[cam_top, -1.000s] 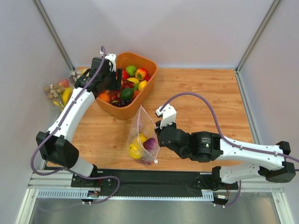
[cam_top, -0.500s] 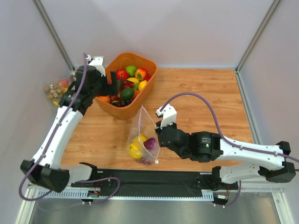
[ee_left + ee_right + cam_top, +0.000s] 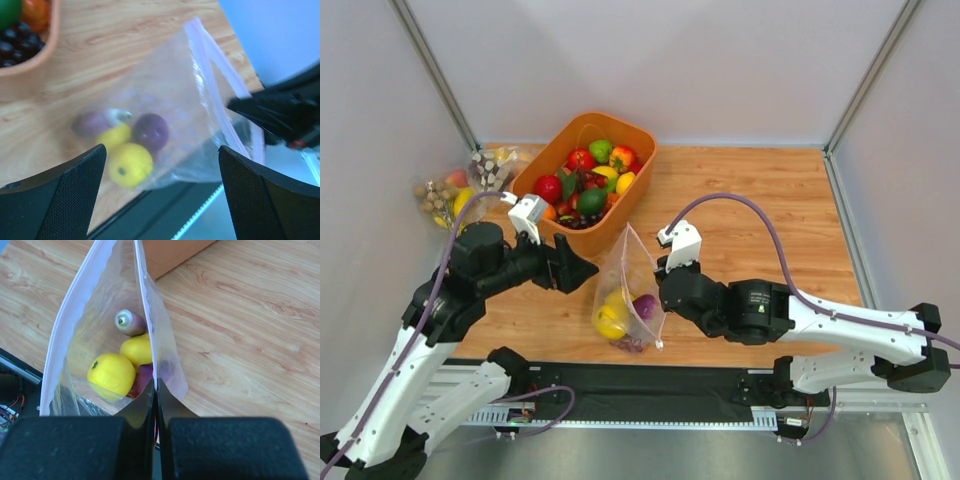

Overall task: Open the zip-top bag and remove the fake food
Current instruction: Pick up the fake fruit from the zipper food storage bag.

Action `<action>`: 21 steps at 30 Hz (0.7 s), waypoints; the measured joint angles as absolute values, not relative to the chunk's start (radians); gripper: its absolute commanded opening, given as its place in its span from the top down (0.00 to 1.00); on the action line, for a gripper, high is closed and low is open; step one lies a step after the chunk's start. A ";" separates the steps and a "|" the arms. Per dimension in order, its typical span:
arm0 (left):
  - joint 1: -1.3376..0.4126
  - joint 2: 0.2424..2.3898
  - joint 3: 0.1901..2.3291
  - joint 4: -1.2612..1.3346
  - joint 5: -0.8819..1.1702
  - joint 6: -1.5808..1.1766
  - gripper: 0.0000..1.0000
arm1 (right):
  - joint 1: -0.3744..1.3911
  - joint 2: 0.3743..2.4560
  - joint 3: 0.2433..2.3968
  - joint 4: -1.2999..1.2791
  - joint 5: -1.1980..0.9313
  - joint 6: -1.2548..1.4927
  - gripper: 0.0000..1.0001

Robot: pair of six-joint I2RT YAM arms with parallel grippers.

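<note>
Pinching one wall of the zip-top bag [image 3: 90, 325] just below its zip strip, with the right gripper [image 3: 155, 390] pressed fully together on the thin plastic

Holds the bag upright, mouth up and gaping, the pink-edged strip parted into two lips in the right wrist view; bottom of the bag down at the near edge of the table [image 3: 750, 180]

Hangs the left gripper [image 3: 161, 150] just beside the bag's left side, fingers spread wide and empty, pointed at the bag across a small gap, touching nothing

Shows the fake food [image 3: 612, 320] heaped in the bottom of the bag: two yellow round fruits [image 3: 111, 374] touching each other, a purple onion [image 3: 150, 131] against them, a long purple piece [image 3: 129, 322] with a pale end lying behind

Farther out, an orange basket [image 3: 603, 232] piled with more bright produce, just behind the bag's top corner; touching or not, cannot tell

At the far left edge, by the wall, other clear bags [image 3: 445, 190] of nuts and fruit, well apart from both grippers
</note>
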State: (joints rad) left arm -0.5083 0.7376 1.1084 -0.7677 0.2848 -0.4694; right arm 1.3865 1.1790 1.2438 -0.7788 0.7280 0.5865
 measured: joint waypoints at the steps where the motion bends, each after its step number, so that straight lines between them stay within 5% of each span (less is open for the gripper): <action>1: -0.533 0.717 1.102 -0.779 0.287 -0.486 0.01 | 1.386 1.183 1.244 -0.781 0.730 0.591 1.00; 9: -0.642 0.663 1.100 -0.794 0.282 -0.571 0.02 | 1.384 1.238 1.211 -0.755 0.716 0.611 1.00; 21: -0.951 0.882 1.179 -0.798 0.016 -0.588 0.01 | 1.384 1.245 1.177 -0.719 0.691 0.632 1.00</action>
